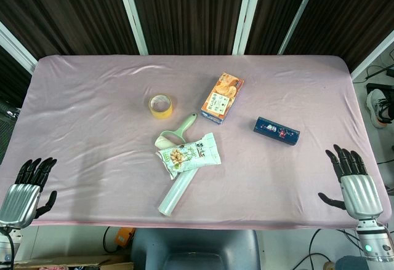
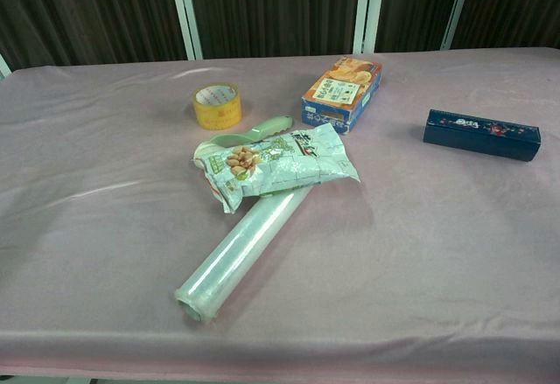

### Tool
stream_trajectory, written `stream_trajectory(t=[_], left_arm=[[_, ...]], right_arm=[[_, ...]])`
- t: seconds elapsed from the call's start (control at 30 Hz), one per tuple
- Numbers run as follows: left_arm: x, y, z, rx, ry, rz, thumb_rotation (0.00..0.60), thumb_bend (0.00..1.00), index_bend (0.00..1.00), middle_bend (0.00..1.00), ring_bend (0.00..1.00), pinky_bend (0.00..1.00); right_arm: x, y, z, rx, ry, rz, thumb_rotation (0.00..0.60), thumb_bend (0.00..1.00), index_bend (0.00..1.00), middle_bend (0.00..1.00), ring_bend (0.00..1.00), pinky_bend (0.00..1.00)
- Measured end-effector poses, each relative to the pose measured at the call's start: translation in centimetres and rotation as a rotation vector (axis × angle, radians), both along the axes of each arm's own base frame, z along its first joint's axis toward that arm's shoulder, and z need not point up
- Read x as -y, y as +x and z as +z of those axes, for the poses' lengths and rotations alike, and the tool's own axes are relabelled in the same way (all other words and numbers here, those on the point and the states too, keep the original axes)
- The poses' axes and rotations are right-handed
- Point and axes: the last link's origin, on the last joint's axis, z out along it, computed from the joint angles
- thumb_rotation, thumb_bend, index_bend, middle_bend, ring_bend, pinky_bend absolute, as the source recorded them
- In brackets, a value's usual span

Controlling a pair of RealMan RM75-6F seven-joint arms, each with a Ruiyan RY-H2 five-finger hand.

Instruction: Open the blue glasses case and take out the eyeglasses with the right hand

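both hands open, blue glasses case (image 1: pixel 276 130) closed

We find the snack bag (image 2: pixel 278 167) covering the far end of the clear film roll. The head view's left edge cuts off the left hand (image 1: pixel 23 197). The print on the blue glasses case (image 1: pixel 276 130) is too small to read.

Pink-clothed table (image 1: pixel 92 98); dark curtains (image 1: pixel 184 11) with white frames behind; evenly lit
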Motion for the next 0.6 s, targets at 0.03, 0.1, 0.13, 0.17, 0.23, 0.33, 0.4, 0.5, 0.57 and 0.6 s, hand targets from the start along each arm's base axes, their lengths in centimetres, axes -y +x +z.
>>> stream_trajectory(t=[0.03,0.1,0.13,0.17,0.23,0.33,0.4,0.5,0.57,0.6], left_arm=[[0.0,0.0,0.0,0.000,0.000,0.001,0.600,0.42,0.00,0.06,0.00,0.03],[0.1,0.0,0.0,-0.001,0.001,0.002,0.600,0.42,0.00,0.06,0.00,0.03],[0.1,0.0,0.0,-0.001,0.002,0.002,0.600,0.42,0.00,0.06,0.00,0.03],[0.1,0.1,0.0,0.000,0.003,0.002,0.600,0.42,0.00,0.06,0.00,0.03],[0.0,0.1,0.0,0.001,0.004,0.002,0.600,0.42,0.00,0.06,0.00,0.03],[0.0,0.1,0.1,0.007,0.003,0.002,0.600,0.42,0.00,0.06,0.00,0.03],[0.0,0.1,0.1,0.008,0.003,0.002,0.600,0.42,0.00,0.06,0.00,0.03],[-0.1,0.0,0.2,0.012,0.007,0.003,0.600,0.42,0.00,0.05,0.00,0.03],[-0.3,-0.1,0.3,0.012,0.008,0.008,0.600,0.42,0.00,0.04,0.00,0.03],[-0.4,-0.1,0.3,0.012,0.011,0.008,0.600,0.42,0.00,0.04,0.00,0.03]], right_arm=[[0.1,0.0,0.0,-0.001,-0.002,0.000,0.600,0.21,0.00,0.00,0.00,0.00],[0.2,0.0,-0.1,-0.004,-0.004,-0.001,0.600,0.21,0.00,0.00,0.00,0.00],[0.3,-0.1,-0.1,-0.004,-0.004,-0.003,0.600,0.21,0.00,0.00,0.00,0.00],[0.4,-0.1,-0.1,-0.003,-0.005,-0.006,0.600,0.21,0.00,0.00,0.00,0.00],[0.8,-0.3,-0.1,-0.001,-0.010,-0.016,0.600,0.21,0.00,0.00,0.00,0.00],[1.8,-0.5,-0.3,0.003,-0.013,-0.027,0.600,0.21,0.00,0.00,0.00,0.00],[2.1,-0.5,-0.4,0.005,-0.014,-0.028,0.600,0.21,0.01,0.00,0.00,0.00],[3.2,-0.7,-0.7,0.000,-0.014,-0.033,0.600,0.21,0.02,0.00,0.00,0.00],[4.8,-0.8,-1.1,-0.016,-0.008,-0.039,0.600,0.21,0.05,0.00,0.00,0.00],[5.7,-0.8,-1.3,-0.024,-0.003,-0.040,0.600,0.21,0.07,0.00,0.00,0.00]])
